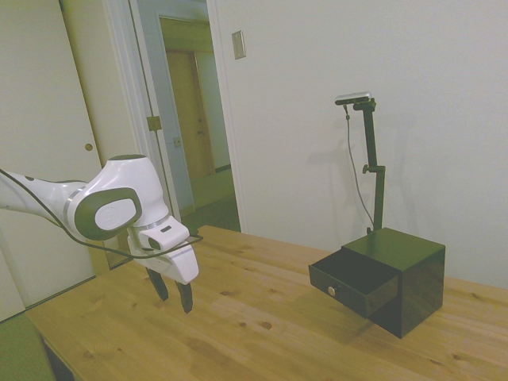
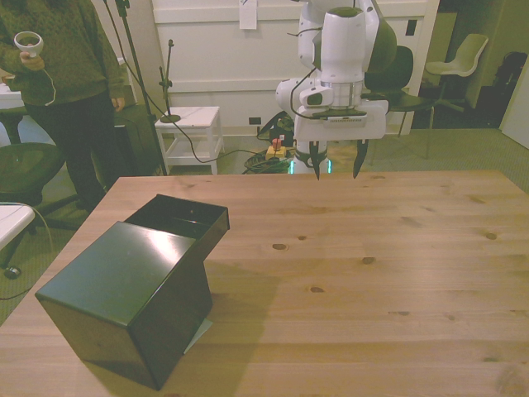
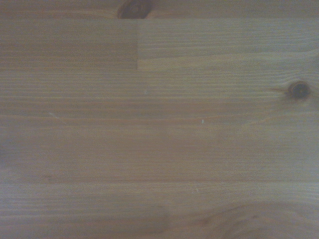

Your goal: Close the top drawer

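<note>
hovering apart from the pulled-out top drawer [image 1: 355, 279] — hand [image 2: 336, 171] spread wide.

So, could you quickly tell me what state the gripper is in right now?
Gripper: open, holding nothing, hanging above the bare table, well away from the pulled-out top drawer.

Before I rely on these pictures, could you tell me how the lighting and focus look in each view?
Side view: dim, greenish cast, the top drawer throws a soft shadow on the table. Front view: glare on the glossy cabinet top, gripper sharp. Wrist view: only wood grain, slightly soft.
</note>
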`<state>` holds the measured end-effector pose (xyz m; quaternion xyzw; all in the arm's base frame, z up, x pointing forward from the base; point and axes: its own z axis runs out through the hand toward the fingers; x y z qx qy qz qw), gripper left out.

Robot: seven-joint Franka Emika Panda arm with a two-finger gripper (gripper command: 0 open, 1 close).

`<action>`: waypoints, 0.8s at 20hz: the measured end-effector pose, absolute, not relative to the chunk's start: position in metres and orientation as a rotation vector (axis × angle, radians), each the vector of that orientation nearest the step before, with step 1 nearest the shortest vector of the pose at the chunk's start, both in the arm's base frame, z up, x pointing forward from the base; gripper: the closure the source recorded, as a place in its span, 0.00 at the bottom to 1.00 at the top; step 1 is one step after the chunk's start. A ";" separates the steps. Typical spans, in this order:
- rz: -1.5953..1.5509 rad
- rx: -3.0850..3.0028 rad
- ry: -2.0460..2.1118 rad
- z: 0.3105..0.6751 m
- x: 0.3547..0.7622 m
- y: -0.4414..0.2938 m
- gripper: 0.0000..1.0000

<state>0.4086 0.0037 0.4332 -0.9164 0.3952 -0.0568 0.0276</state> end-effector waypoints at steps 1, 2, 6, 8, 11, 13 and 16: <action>-0.175 -2.829 1.220 0.433 0.409 0.004 0.00; -0.171 -2.826 1.217 0.433 0.409 0.004 0.00; -0.171 -2.814 1.227 0.435 0.410 0.000 0.00; -0.181 -2.791 1.245 0.440 0.412 -0.006 0.00; -0.210 -2.740 1.287 0.455 0.418 -0.022 0.00; -0.225 -2.708 1.322 0.463 0.423 -0.036 0.00; -0.230 -2.659 1.397 0.468 0.434 -0.061 0.00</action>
